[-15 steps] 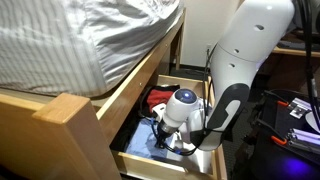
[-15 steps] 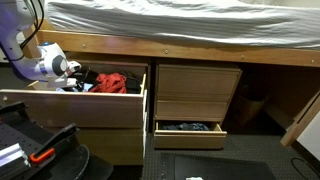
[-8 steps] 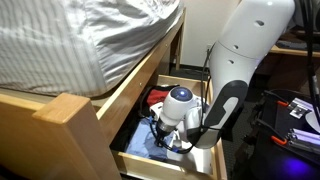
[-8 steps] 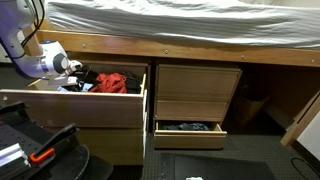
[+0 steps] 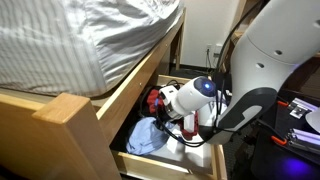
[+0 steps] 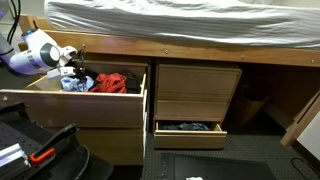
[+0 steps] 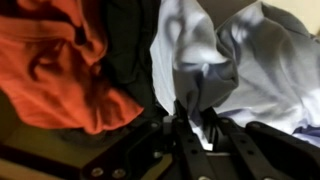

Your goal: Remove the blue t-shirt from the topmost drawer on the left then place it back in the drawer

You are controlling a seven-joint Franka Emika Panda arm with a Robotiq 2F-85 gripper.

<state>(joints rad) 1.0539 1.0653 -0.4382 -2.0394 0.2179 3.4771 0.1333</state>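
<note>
The light blue t-shirt (image 7: 235,60) hangs from my gripper (image 7: 193,112), which is shut on a fold of it just above the open top drawer. In an exterior view the shirt (image 5: 148,134) trails from the gripper (image 5: 176,120) down into the drawer (image 5: 140,162). In an exterior view the gripper (image 6: 72,70) holds the blue cloth (image 6: 76,84) just above the drawer's rim (image 6: 70,98). Part of the shirt still rests inside the drawer.
A red garment (image 7: 55,60) and a dark garment (image 7: 130,40) lie in the same drawer; the red one shows in an exterior view (image 6: 112,82). The bed frame (image 5: 60,115) overhangs the drawer. A lower drawer (image 6: 188,128) stands open with dark clothes.
My gripper has risen and pulled back from inside the drawer, lifting the blue t-shirt with it. The arm has swung upward.
</note>
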